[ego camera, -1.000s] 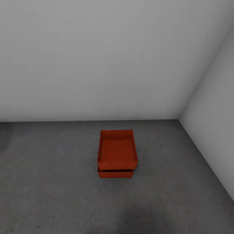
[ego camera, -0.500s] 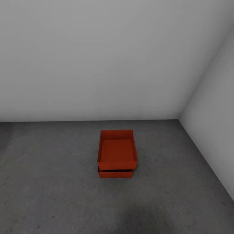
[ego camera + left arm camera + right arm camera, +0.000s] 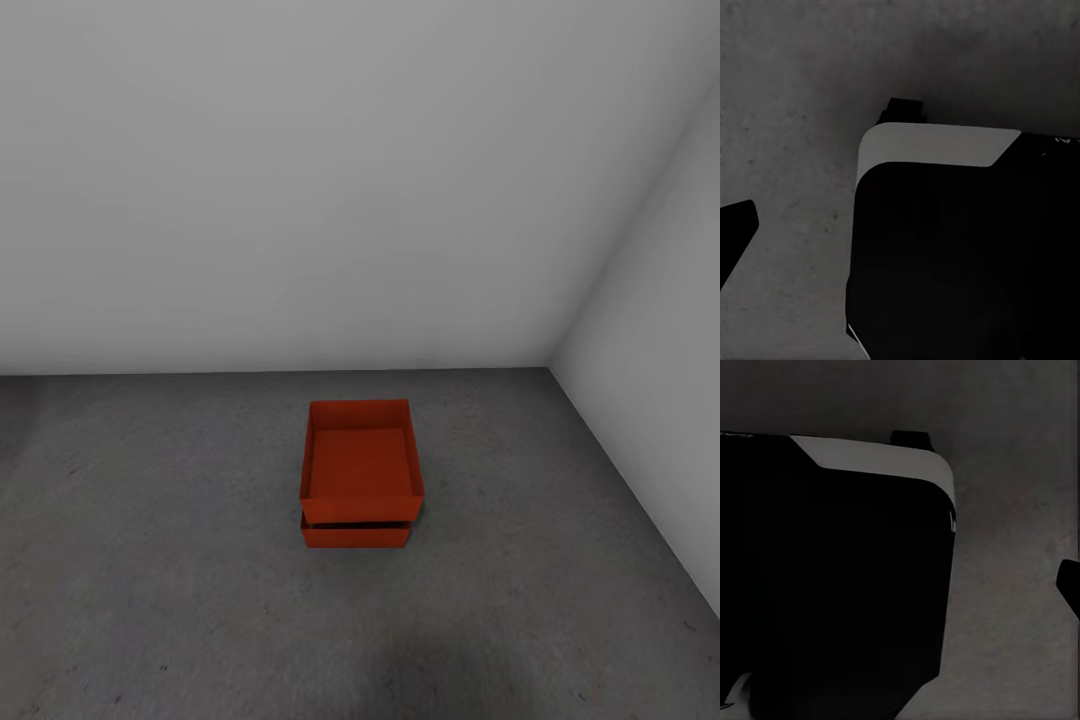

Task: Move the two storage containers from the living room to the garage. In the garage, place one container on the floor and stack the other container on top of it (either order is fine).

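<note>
Two red-orange storage containers stand stacked on the dark grey concrete floor [image 3: 150, 560] of the garage, near the middle of the head view. The upper container [image 3: 361, 462] rests open side up on the lower container [image 3: 355, 535], of which the front wall shows. Neither arm reaches them. In the left wrist view one dark fingertip [image 3: 735, 236] of my left gripper sits at the picture's edge over bare floor. A dark fingertip [image 3: 1070, 585] of my right gripper sits likewise at the edge of the right wrist view. Nothing is held.
A plain white back wall [image 3: 300, 200] meets a white side wall [image 3: 670, 400] in a corner right of the stack. Both wrist views look down on my black, white-trimmed base [image 3: 960, 247] [image 3: 832, 585]. Open concrete floor surrounds the stack.
</note>
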Controlling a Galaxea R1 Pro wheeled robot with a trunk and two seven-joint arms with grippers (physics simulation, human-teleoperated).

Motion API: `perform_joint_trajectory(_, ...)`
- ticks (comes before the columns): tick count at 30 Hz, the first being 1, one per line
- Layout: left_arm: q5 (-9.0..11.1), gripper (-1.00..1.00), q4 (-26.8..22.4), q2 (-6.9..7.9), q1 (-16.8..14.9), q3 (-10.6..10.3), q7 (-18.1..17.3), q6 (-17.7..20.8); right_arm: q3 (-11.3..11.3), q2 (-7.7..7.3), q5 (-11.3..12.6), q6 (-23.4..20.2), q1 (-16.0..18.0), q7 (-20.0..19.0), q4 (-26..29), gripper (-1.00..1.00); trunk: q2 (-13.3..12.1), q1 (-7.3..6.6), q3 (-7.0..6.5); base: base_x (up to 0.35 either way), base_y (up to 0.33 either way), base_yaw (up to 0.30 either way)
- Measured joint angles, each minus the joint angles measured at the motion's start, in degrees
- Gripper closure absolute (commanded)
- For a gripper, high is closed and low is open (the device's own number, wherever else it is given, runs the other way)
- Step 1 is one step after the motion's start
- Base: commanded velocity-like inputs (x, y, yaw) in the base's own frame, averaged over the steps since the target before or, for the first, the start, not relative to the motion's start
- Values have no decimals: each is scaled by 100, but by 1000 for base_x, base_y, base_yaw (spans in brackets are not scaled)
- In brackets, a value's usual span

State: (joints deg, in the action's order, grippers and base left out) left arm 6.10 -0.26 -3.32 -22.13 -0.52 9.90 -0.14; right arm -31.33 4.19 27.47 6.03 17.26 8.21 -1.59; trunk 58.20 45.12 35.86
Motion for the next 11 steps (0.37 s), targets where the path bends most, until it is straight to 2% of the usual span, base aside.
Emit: perform_joint_trajectory(11,-1,-100,2,-1,0,0,0,-2,-1,-11,-1,0,0,0,0,-100,0,0,0,0,0,0)
